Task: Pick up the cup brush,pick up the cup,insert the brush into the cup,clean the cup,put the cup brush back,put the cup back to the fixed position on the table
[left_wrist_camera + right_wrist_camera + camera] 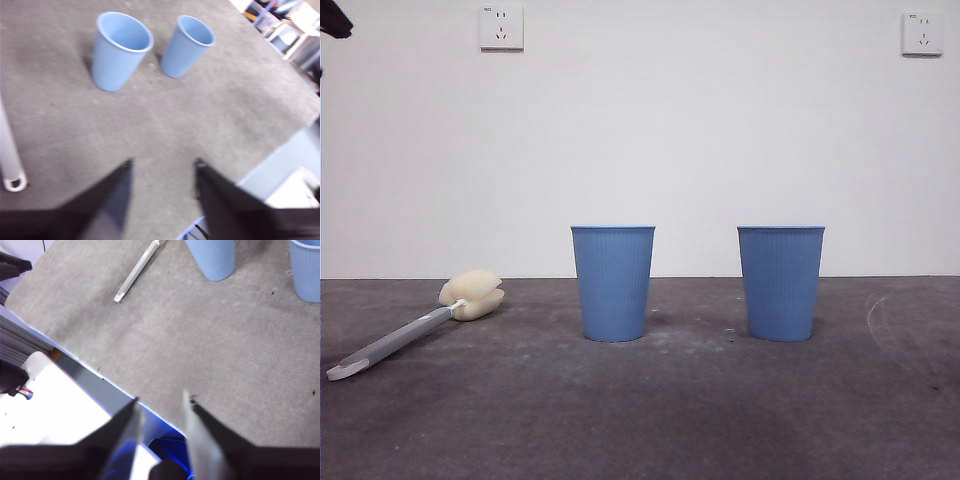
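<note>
Lying near the surface's left edge, the cup brush had been used and put back; both blue cups stood mid-surface. The left gripper and right gripper hung with jaws apart, empty; every step was done.

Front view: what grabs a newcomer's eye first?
Two identical blue cups, one mid-table and one to its right, stand upright and apart on the dark grey table. At far left lies the cup brush, its cream sponge head pointing toward the cups. Both the left gripper and right gripper hang open and empty above the table.
</note>
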Action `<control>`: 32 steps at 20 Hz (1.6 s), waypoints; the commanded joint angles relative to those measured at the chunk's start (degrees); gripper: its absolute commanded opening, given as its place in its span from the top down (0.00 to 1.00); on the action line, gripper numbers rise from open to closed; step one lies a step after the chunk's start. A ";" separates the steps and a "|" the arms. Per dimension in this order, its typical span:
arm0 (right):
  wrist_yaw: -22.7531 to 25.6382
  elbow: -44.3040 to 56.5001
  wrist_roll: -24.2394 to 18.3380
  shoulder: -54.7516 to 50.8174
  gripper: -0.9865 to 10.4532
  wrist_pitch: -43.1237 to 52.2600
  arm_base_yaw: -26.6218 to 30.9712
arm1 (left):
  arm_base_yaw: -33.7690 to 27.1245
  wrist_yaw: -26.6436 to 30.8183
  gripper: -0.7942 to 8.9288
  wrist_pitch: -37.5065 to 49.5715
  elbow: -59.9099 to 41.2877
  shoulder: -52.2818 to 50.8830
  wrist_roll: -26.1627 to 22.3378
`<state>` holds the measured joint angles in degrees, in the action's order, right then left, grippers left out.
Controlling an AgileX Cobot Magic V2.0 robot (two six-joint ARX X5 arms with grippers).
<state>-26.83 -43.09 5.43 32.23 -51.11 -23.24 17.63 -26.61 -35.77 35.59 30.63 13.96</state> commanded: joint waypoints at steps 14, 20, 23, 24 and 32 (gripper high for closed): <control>4.37 -1.75 -1.14 0.17 0.91 -2.60 -0.04 | -0.17 -1.90 0.92 3.72 -0.46 0.11 -0.59; 10.53 -1.75 -1.18 0.17 0.91 -3.17 -0.04 | -0.17 -1.92 0.92 7.56 -0.46 0.52 -0.57; 14.10 -1.75 -1.18 0.17 0.91 -3.15 -0.04 | -0.17 -1.92 0.92 8.76 -0.46 0.66 -0.57; 15.23 -1.75 -1.18 0.20 0.91 -3.17 -0.04 | -0.17 -1.92 0.92 8.81 -0.46 0.74 -0.55; 22.86 -1.75 -1.18 0.24 0.91 -3.17 -0.04 | -0.26 12.83 0.92 15.52 -0.46 2.89 -15.06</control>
<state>-4.16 -44.66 4.51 32.45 -54.43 -23.24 17.63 -15.00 -20.69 35.59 33.58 3.92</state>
